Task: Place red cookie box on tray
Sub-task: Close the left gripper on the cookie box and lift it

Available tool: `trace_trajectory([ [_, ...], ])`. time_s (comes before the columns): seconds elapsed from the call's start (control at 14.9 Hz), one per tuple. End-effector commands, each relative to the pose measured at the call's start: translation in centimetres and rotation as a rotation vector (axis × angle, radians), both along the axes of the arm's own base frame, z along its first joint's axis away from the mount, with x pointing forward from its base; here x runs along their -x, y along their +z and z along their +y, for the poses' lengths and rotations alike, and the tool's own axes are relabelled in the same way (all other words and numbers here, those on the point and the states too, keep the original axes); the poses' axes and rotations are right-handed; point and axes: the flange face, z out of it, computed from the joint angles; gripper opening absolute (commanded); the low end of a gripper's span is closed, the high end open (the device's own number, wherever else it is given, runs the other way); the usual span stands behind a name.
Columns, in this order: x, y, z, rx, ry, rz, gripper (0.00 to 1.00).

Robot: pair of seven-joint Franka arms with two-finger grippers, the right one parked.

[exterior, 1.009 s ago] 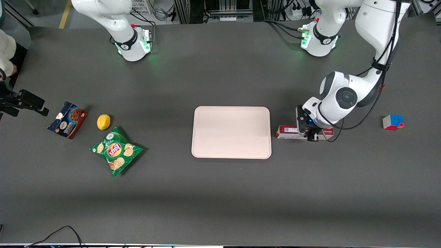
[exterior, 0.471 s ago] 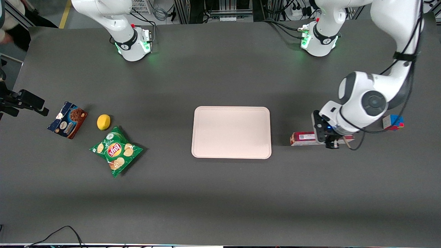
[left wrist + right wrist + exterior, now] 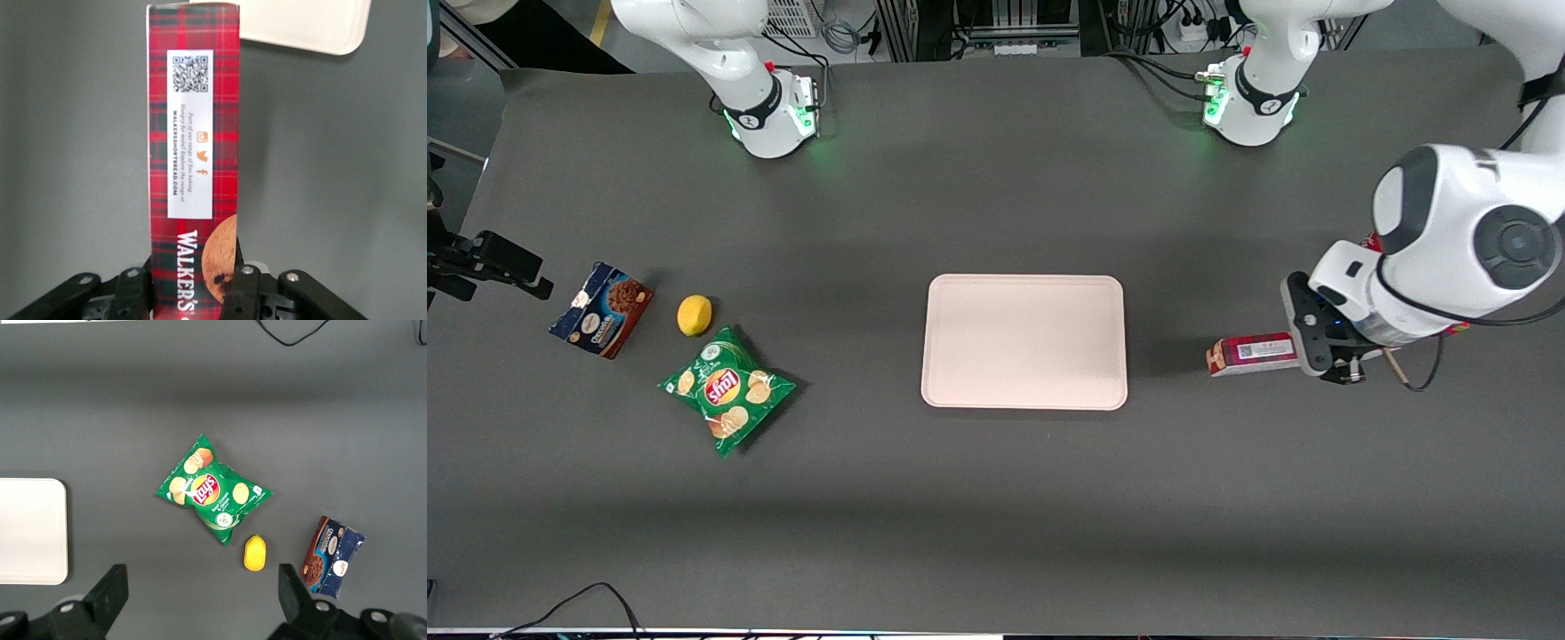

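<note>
The red cookie box (image 3: 1252,353) is a long tartan carton with a white label. My left gripper (image 3: 1332,356) is shut on the middle of it and holds it level above the table, beside the tray (image 3: 1024,342) toward the working arm's end. A gap of bare table separates box and tray. In the left wrist view the box (image 3: 193,167) runs lengthwise out from the gripper (image 3: 190,293), with a finger (image 3: 243,288) pressed on each long side. Its far end points at a corner of the pale tray (image 3: 300,27).
Toward the parked arm's end of the table lie a green chips bag (image 3: 727,388), a lemon (image 3: 695,315) and a blue-and-brown cookie box (image 3: 601,308). The working arm's large white wrist (image 3: 1458,249) hangs over the table edge area beside the held box.
The gripper, shut on the red cookie box, has carried it away from the tray toward the working arm's end and upward. The arm now covers the colour cube.
</note>
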Motion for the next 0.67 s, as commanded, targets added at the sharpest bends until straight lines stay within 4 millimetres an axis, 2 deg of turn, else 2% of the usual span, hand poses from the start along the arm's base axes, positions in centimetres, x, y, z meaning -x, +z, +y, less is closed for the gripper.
trace_trajectory([
  [0.0,-0.3,6.1,0.1,0.003,0.05,0.044,0.04],
  [0.2,-0.2,6.6,0.3,0.012,0.092,0.05,0.04],
  [0.4,0.3,6.3,-0.2,0.025,0.236,0.092,0.03],
  [0.61,0.8,6.4,-2.0,0.025,0.385,0.117,0.03],
])
